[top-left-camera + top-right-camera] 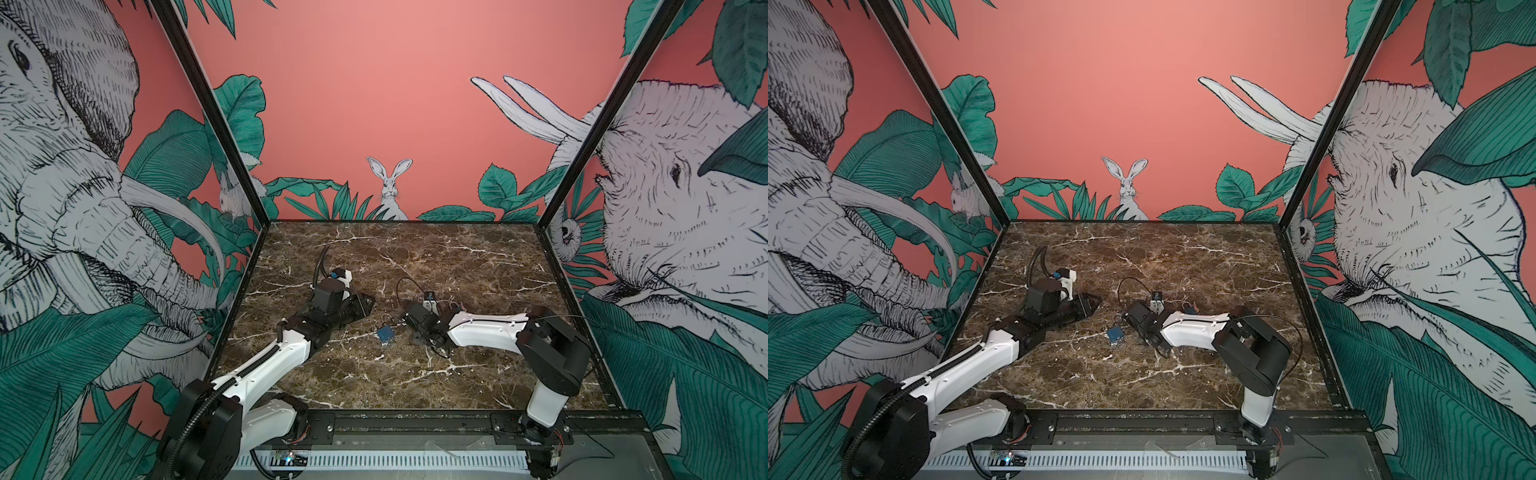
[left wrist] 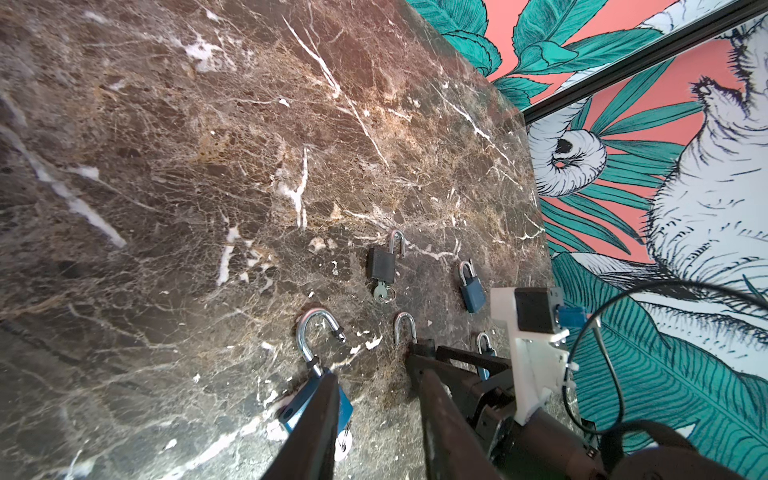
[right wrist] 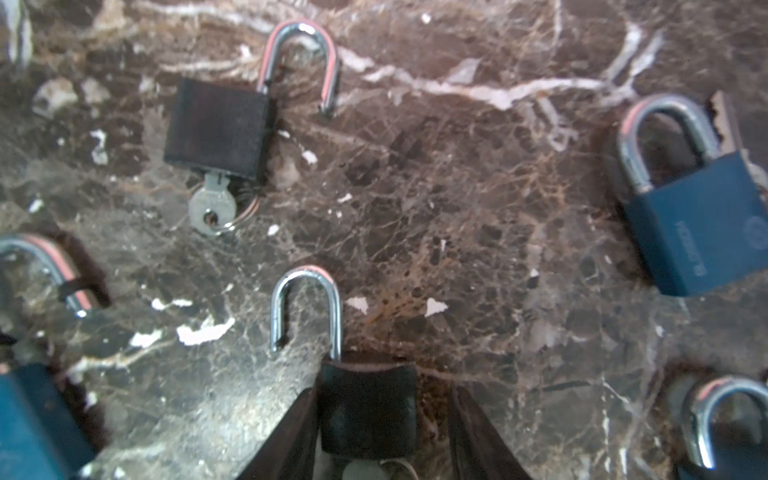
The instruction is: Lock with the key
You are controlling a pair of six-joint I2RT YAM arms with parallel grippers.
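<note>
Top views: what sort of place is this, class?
Probably a robotics test booth: brown marble-patterned tabletop, jungle-print wall panels with elephants, and two white-and-black robot arms mounted at its front edge.

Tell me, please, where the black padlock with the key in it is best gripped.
Probably the padlock body from above, across the two bare side edges: it lies flat, with the open shackle and key occupying both ends.
</note>
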